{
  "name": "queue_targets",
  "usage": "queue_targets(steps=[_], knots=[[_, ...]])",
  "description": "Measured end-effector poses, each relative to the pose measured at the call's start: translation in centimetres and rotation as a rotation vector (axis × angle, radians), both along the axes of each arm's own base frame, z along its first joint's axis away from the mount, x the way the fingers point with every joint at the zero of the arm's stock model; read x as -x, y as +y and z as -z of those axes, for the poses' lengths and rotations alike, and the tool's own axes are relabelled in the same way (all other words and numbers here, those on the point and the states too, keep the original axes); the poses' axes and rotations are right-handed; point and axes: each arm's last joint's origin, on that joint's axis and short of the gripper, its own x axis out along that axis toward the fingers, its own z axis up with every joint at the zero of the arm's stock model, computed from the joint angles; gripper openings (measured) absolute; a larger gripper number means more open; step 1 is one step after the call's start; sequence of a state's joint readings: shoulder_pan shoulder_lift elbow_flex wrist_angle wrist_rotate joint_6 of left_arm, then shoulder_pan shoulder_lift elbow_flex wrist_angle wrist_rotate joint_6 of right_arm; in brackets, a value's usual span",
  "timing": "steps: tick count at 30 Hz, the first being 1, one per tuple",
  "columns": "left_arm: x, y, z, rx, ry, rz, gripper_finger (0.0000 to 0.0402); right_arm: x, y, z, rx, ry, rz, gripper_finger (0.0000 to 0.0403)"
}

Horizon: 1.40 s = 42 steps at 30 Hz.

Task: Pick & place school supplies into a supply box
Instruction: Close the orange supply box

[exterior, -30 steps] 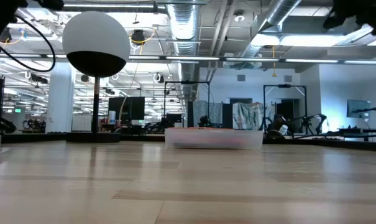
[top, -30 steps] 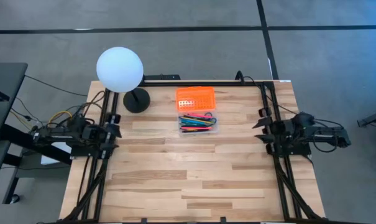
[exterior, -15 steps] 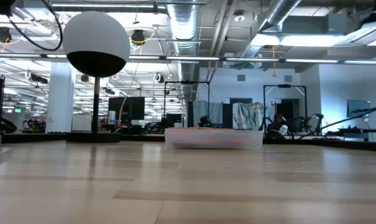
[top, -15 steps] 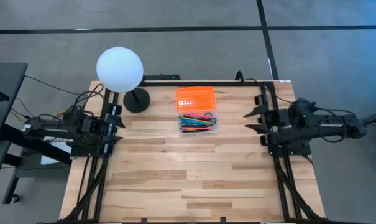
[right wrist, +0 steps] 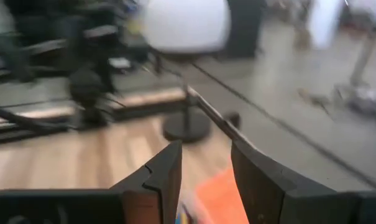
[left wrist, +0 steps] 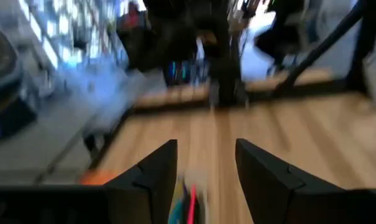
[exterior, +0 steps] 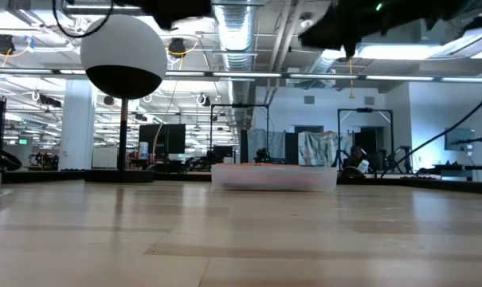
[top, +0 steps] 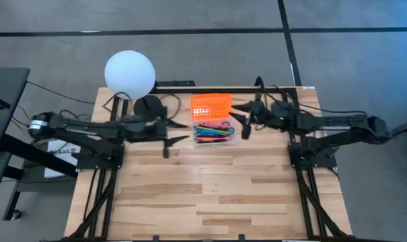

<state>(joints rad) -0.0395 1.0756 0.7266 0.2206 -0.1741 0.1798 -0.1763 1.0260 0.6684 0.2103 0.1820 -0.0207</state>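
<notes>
1. The supply box (top: 214, 133) lies near the table's far edge, its clear base full of school supplies (top: 211, 132) and its orange lid (top: 211, 105) folded open behind it
2. The left gripper (top: 177, 132) hangs just beside the box on the lamp (top: 130, 75) side, fingers partly open, holding nothing
3. The right gripper (top: 242, 121) hovers just beside the opposite end, also partly open and empty
4. With no supplies visible loose on the table, the step in hand looks like reaching for the lid; approach low and slowly, so neither finger knocks the light box askew
</notes>
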Motion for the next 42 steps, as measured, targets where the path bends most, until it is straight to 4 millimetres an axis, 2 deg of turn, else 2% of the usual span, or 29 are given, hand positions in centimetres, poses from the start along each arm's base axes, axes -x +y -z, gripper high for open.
queue_targets(steps=[5,10,14,18,22,27,33,42], knots=[[-2.8,-0.2,3.9,0.065,0.166,-0.035,0.0157,-0.8,-3.7,2.6,-0.100,0.103,0.159,0.0134],[-4.3,-1.0,7.6,0.049,0.352,-0.027,0.0157,-0.7,-7.8,5.4,-0.197,0.189,0.300,0.0134],[-4.9,-1.8,9.4,-0.023,0.419,-0.039,0.0157,-0.6,-10.7,8.0,-0.286,0.250,0.335,0.0134],[-5.1,-2.9,10.3,-0.111,0.458,-0.070,0.0157,-1.0,-12.5,10.2,-0.331,0.256,0.329,0.0134],[-4.8,-3.7,10.9,-0.182,0.500,-0.122,0.0157,-1.3,-13.9,11.6,-0.348,0.228,0.330,0.0134],[-4.9,-4.2,11.7,-0.187,0.531,-0.125,0.0157,-1.2,-15.2,13.1,-0.397,0.230,0.381,0.0134],[-5.7,-4.3,14.0,-0.203,0.579,-0.140,0.0157,-1.7,-16.1,14.5,-0.460,0.252,0.380,0.0134],[-6.4,-4.3,16.3,-0.331,0.618,-0.218,0.0157,-2.0,-16.3,14.4,-0.450,0.254,0.382,0.0134]])
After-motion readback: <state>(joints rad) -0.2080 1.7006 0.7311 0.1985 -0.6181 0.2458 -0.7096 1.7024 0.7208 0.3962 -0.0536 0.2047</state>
